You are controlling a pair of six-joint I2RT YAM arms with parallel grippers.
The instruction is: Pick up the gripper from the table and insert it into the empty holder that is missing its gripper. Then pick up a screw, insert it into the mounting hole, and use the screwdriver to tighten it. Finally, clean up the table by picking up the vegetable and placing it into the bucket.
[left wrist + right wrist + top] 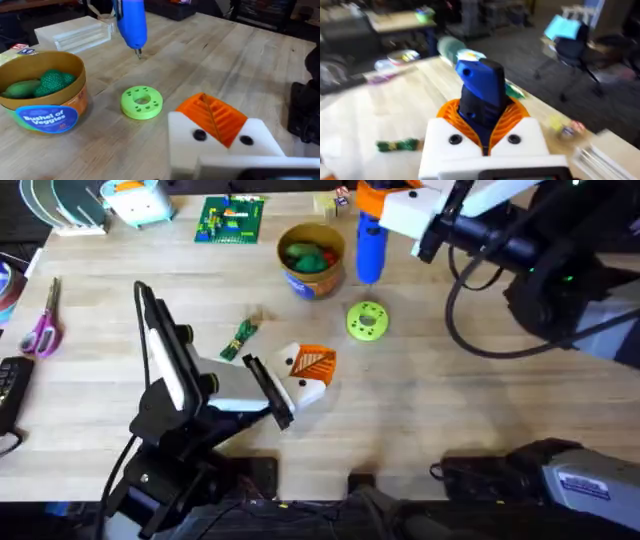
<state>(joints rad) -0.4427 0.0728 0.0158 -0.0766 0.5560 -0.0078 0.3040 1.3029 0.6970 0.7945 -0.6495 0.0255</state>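
Observation:
My right gripper [376, 202] is shut on the blue screwdriver [370, 246], which hangs tip down just beyond the yellow-green disc [367, 320]. The right wrist view shows its orange pads [451, 114] clamping the screwdriver's blue-and-black body [481, 92]. The left gripper [312, 370] rests low near the table's middle, and its white fingers [225, 145] are closed pad to pad with nothing between. Left of it lies the dark-green vegetable [240, 338]. The tan bucket [296, 280] behind holds green toy vegetables. The loose gripper, the holder and the screw are out of view.
A green brick plate [232, 220] lies at the back. A clear plastic box [75, 32] stands beyond the bucket [22, 120]. Pink-handled scissors [42, 325] lie at the left edge, with a white rack [70, 210] in the back-left corner. Bare wood stretches right of the disc [141, 102].

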